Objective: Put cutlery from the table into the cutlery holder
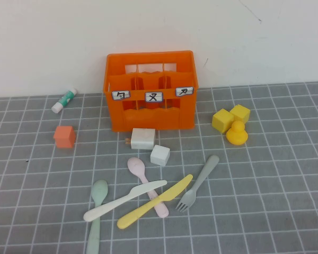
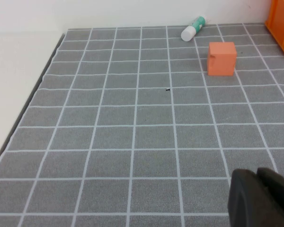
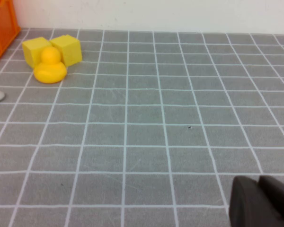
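Note:
The orange cutlery holder [image 1: 151, 90] stands upright at the back of the table [image 1: 286, 174], three white labels on its front. In front of it lie the cutlery pieces: a mint-green spoon [image 1: 97, 211], a white knife [image 1: 124, 200], a pink spoon [image 1: 145, 182], a yellow knife [image 1: 155, 201] and a grey fork [image 1: 199, 182]. The knives cross over the pink spoon. Neither arm shows in the high view. My left gripper [image 2: 256, 177] hangs shut over bare tiles, away from the cutlery. My right gripper [image 3: 258, 182] is shut over bare tiles too, holding nothing.
Two white blocks [image 1: 143, 138] [image 1: 160, 155] sit just in front of the holder. A small orange cube [image 1: 64, 136] and a white-and-green tube [image 1: 63, 100] lie to the left. Two yellow cubes [image 1: 230, 117] and a yellow duck [image 1: 236, 132] sit to the right. A white wall backs the table.

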`<state>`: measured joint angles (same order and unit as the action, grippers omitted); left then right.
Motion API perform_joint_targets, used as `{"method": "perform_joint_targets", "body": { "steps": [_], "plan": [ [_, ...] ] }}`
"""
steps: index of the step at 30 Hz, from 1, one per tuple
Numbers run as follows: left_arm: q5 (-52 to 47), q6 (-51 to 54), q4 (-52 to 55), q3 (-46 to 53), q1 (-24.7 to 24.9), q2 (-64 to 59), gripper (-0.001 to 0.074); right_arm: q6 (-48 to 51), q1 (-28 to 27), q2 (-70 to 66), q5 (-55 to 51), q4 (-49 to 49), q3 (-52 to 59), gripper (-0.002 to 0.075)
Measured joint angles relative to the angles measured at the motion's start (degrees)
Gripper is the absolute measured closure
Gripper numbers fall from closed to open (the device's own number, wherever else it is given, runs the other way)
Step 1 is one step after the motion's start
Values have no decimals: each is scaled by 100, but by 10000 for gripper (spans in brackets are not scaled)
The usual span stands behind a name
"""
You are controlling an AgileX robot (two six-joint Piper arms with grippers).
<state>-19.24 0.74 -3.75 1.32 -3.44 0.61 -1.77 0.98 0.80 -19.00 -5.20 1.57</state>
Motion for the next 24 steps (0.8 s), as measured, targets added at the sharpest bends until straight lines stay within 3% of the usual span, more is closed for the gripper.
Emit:
{"method": "perform_joint_targets", "body": {
  "steps": [24],
  "plan": [
    [0,0,75,0,0,0,736,0,0,0,0,0,0,696]
  ]
}}
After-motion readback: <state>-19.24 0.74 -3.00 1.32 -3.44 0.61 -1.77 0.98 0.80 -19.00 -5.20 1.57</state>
